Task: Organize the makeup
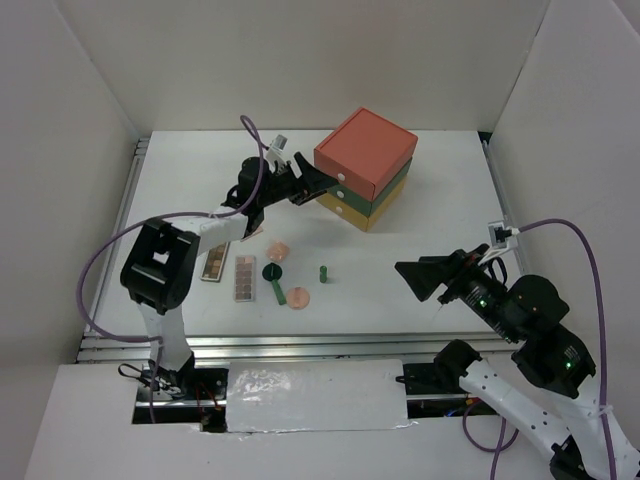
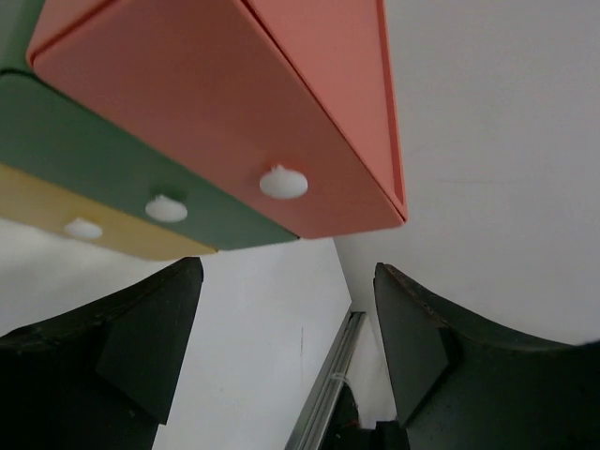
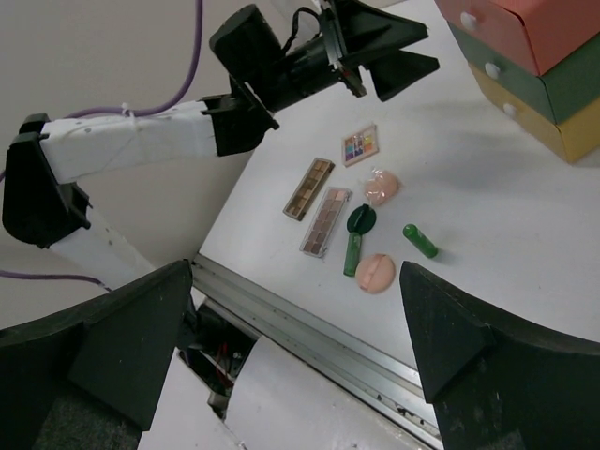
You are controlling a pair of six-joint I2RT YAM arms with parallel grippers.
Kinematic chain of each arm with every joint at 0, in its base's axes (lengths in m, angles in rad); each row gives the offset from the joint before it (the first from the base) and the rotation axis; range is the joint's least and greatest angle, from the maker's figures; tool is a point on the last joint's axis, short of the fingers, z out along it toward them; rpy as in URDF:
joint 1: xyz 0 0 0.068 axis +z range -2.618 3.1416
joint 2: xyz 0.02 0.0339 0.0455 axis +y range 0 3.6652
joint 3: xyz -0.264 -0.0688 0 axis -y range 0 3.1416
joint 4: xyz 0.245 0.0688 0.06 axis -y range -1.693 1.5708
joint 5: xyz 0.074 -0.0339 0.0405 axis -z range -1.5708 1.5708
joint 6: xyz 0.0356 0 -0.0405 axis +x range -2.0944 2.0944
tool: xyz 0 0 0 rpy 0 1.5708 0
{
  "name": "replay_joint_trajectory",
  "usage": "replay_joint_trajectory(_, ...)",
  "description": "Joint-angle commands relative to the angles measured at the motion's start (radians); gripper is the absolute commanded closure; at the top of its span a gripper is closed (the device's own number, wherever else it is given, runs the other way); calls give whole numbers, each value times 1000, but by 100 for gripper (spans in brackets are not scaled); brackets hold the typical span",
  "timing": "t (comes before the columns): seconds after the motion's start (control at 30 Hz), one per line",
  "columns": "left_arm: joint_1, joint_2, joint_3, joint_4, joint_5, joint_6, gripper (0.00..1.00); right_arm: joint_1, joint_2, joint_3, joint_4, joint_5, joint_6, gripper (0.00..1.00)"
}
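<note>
- The drawer box [image 1: 366, 150], orange over green over yellow, stands on the table [image 1: 440, 200]. Each drawer front carries a white knob [image 2: 283, 183], and all three drawers look shut.
- The left gripper [image 1: 328, 181] is right at the box's knobbed front, level with the orange drawer. Its jaws stand wide apart with nothing between them. I cannot tell whether a finger touches the front.
- The right gripper [image 1: 412, 281] hangs well apart from the box, off its near-right side, jaws spread wide and empty.
- The makeup lies in a loose cluster on the near-left side of the box, apart from it and in neither gripper.
- Farthest from the box, the first brown palette [image 1: 214, 263] and the second brown palette [image 1: 244, 278] lie side by side.
- The square multicolour palette [image 3: 360, 145] lies a little closer to the box than those two.
- A pink compact [image 1: 279, 250] sits just beside the dark-green compact [image 1: 272, 271].
- A green tube [image 1: 279, 291] lies between the dark-green compact and the second pink compact [image 1: 298, 298].
- The lone green tube [image 1: 323, 273] is the piece nearest the box.
</note>
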Motion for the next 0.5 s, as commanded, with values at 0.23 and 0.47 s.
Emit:
replay_joint_trajectory(0.23,-3,177,193,127,42,-27,21,-1,8,-1,61,36,-57,0)
replay_joint_trajectory(0.47,-6,261,250,190,59,-92,29,-3,1,15,39,55,-79,0)
